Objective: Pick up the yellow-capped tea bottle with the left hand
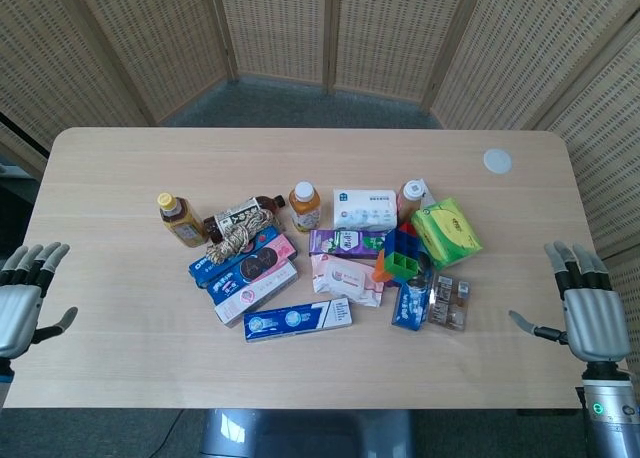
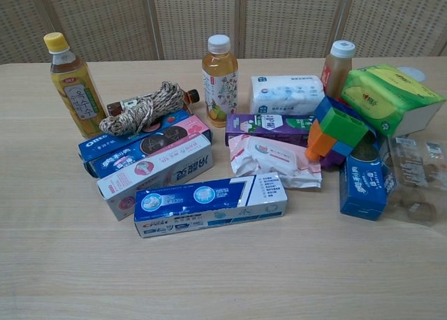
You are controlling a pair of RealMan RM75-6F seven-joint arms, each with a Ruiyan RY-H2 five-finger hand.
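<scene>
The yellow-capped tea bottle (image 1: 180, 221) (image 2: 72, 85) stands upright at the left end of the pile of goods, beside a bundle of twine (image 1: 238, 235). My left hand (image 1: 22, 300) hovers at the table's left front edge, fingers spread and holding nothing, well to the left of and nearer than the bottle. My right hand (image 1: 585, 305) is at the right front edge, also spread and empty. Neither hand shows in the chest view.
Two white-capped bottles (image 1: 305, 206) (image 1: 411, 196), tissue packs (image 1: 365, 208), a green pack (image 1: 446, 231), biscuit and toothpaste boxes (image 1: 297, 319), wipes and toy blocks (image 1: 401, 254) crowd the table's middle. A white disc (image 1: 497, 160) lies at the back right.
</scene>
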